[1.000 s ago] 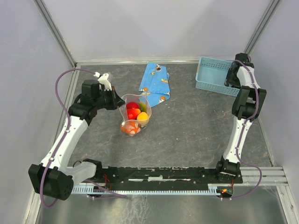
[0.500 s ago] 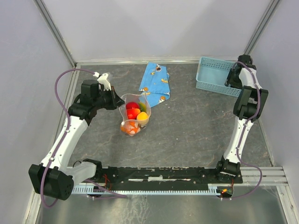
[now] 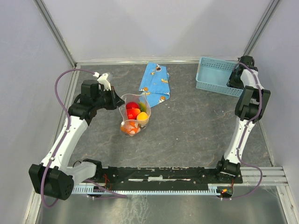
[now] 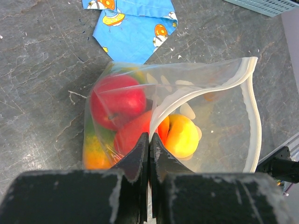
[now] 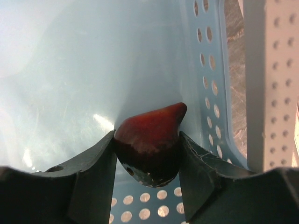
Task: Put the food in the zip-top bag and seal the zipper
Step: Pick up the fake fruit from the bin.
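A flat blue wrapper (image 3: 155,84), printed with orange-and-white cartoon figures, lies creased toward the back of a dark grey, stone-veined worktop (image 3: 187,126). A light-blue perforated plastic basket (image 3: 210,87) sits in the far right corner, well apart from the wrapper. Pale walls (image 3: 154,28) enclose the worktop on three sides, with metal struts in the back corners.

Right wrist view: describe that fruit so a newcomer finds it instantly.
Start at the light-blue mesh basket in the far right corner. Inside it, the right gripper clamps a dark red fruit with a pointed tip, darker than the bright bagged fruits.
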Motion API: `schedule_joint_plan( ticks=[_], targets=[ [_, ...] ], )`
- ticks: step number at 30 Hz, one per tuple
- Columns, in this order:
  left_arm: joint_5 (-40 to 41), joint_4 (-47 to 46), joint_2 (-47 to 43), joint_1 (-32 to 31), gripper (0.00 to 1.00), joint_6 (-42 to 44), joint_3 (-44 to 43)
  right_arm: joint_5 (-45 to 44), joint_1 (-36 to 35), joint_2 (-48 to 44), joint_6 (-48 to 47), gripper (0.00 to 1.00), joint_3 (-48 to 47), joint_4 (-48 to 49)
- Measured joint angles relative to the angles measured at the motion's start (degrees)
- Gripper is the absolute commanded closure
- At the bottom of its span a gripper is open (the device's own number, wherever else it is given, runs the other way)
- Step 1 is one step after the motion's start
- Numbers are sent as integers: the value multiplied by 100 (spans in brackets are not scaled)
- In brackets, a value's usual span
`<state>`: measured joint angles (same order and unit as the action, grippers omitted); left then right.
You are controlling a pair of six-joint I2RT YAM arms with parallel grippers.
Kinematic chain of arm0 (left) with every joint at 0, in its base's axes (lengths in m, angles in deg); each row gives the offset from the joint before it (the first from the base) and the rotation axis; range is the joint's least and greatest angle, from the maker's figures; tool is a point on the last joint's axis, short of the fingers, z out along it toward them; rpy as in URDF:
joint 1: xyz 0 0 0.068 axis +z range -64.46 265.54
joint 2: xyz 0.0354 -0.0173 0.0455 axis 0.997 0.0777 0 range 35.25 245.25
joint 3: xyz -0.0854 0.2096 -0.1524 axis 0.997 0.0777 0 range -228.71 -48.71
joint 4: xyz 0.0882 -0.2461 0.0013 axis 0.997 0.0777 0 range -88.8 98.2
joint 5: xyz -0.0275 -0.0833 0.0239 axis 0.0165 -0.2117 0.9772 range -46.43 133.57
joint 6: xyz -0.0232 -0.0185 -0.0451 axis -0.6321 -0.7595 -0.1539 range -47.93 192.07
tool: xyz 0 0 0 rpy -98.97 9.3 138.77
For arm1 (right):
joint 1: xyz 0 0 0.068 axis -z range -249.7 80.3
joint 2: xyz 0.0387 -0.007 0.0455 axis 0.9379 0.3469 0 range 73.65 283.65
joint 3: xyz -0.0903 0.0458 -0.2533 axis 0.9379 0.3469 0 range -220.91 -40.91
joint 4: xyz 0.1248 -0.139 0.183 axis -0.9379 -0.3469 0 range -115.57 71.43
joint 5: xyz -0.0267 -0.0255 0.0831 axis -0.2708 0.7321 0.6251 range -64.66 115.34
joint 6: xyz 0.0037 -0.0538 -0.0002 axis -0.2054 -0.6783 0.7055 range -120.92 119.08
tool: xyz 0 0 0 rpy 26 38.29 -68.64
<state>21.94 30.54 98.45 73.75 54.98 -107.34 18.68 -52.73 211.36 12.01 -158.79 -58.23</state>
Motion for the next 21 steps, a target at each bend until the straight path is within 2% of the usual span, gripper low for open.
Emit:
schedule_joint_plan(
  ticks=[12, 21],
  targets=[
    [-160, -125, -15, 17, 97, -2, 96, 190, -190, -1384, 28, 53, 901, 271],
    [-280, -243, -96, 20, 97, -2, 179, 264, -1049, -2839, 26, 53, 1720, 570]
  ],
)
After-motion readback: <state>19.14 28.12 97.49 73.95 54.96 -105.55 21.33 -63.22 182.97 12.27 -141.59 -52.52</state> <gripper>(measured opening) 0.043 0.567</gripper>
